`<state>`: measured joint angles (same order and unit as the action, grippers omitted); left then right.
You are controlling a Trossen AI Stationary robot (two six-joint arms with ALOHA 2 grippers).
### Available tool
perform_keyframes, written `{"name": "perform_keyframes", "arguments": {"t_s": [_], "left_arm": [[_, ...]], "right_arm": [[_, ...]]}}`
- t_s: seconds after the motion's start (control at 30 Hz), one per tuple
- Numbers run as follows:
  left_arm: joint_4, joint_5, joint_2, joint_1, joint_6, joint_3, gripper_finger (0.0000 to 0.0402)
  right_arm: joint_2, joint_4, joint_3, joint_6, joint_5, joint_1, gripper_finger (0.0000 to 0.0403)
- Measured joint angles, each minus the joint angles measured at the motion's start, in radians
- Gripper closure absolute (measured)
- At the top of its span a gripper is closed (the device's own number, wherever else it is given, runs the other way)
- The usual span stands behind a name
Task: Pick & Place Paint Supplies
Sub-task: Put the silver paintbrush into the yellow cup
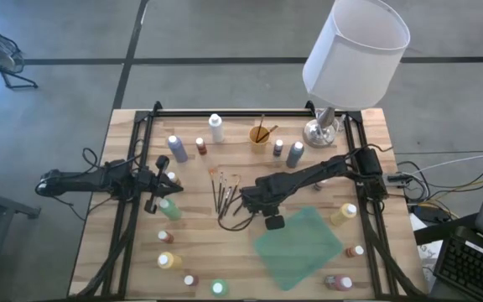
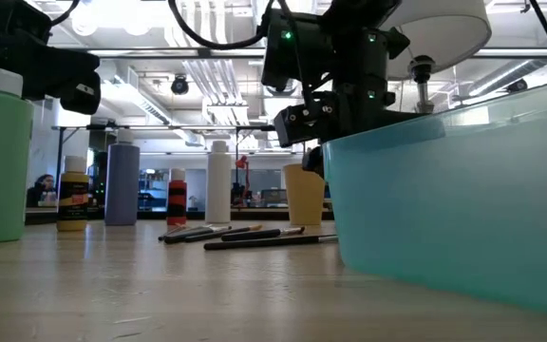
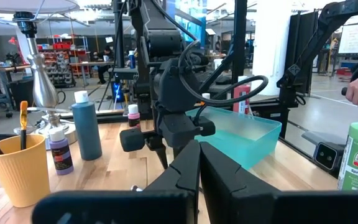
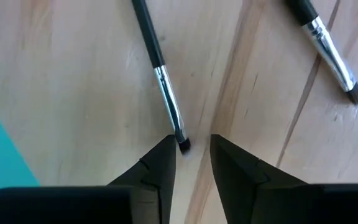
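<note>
Right gripper: the right gripper [image 4: 188, 155] points down at the desk [image 4: 67, 74] with a narrow gap between its fingers; nothing is clamped yet. The bristle tip of one brush [image 4: 160, 74] lies just at that gap, so the pose looks like a lineup for a pinch on the thin handle.
Second brush: another brush [image 4: 325, 43] lies apart from the first, outside the fingers, likely left for a later pick.
Brush group: in the high view the right gripper [image 1: 250, 201] hovers at the edge of a loose fan of brushes [image 1: 223, 195] near the desk's middle, flat on the wood, which forces a low, straight-down approach.
Bin: a teal bin [image 1: 296, 245] sits just beside the right gripper, toward the front; it appears to be the drop spot, close enough for a short carry.
Cup: a yellow cup [image 1: 259, 135] at the back already stands two brushes upright.
Bottles: paint bottles [image 1: 177, 148] stand scattered round the desk edges, capped and upright, clear of the brush work.
Left gripper: the left gripper [image 3: 199, 163] is closed on nothing and waits at the desk's left side next to a green bottle [image 1: 168, 207], out of the working arm's path.
Lamp: a lamp [image 1: 355, 50] stands at the back right corner, not part of the job.
</note>
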<state>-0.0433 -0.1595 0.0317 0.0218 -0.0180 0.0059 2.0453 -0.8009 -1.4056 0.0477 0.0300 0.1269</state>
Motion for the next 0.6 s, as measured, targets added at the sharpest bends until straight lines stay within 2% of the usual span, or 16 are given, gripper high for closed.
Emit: {"name": "perform_keyframes", "arguments": {"t_s": [0.2, 0.6], "left_arm": [[0.000, 0.000, 0.000, 0.000, 0.000, 0.000, 0.0388], [0.000, 0.000, 0.000, 0.000, 0.000, 0.000, 0.0388]], "right_arm": [[0.000, 0.005, 0.016, -0.014, 0.000, -0.003, 0.0317], [0.000, 0.004, 0.018, -0.011, -0.002, -0.003, 0.0381]]}}
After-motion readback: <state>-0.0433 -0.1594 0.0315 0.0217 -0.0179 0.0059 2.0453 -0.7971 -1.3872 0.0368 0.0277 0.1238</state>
